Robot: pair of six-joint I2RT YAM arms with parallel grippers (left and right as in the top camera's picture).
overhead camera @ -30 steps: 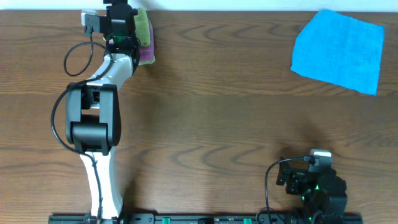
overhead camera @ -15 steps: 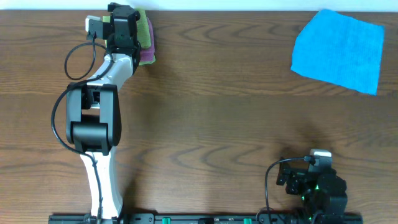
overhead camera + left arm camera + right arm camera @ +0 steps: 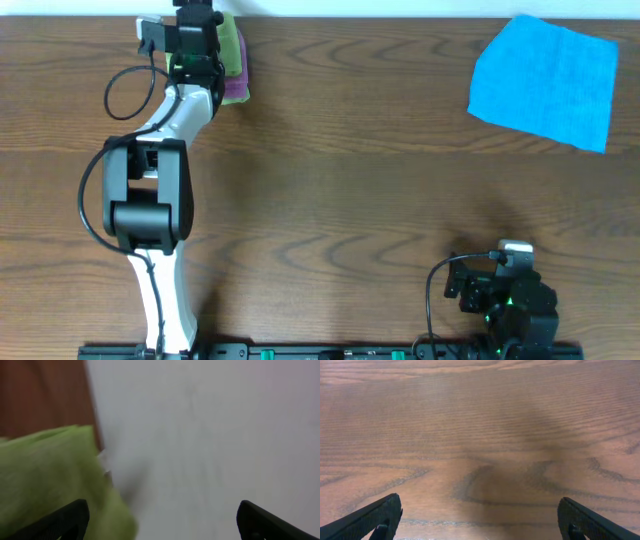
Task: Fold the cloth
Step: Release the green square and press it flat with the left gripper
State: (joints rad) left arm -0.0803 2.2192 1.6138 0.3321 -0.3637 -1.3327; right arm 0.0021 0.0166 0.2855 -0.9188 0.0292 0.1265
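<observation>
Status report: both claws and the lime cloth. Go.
Left claw open, hovering by lime cloth, far edge. Right claw open over bare table. Lime cloth lies on purple cloth. Blue cloth far right, clear of it.

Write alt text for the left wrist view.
Blurred close-up: the lime-green cloth fills the lower left, a white surface most of the rest, brown table top left. The left arm's dark fingers stand wide apart at the bottom corners.
</observation>
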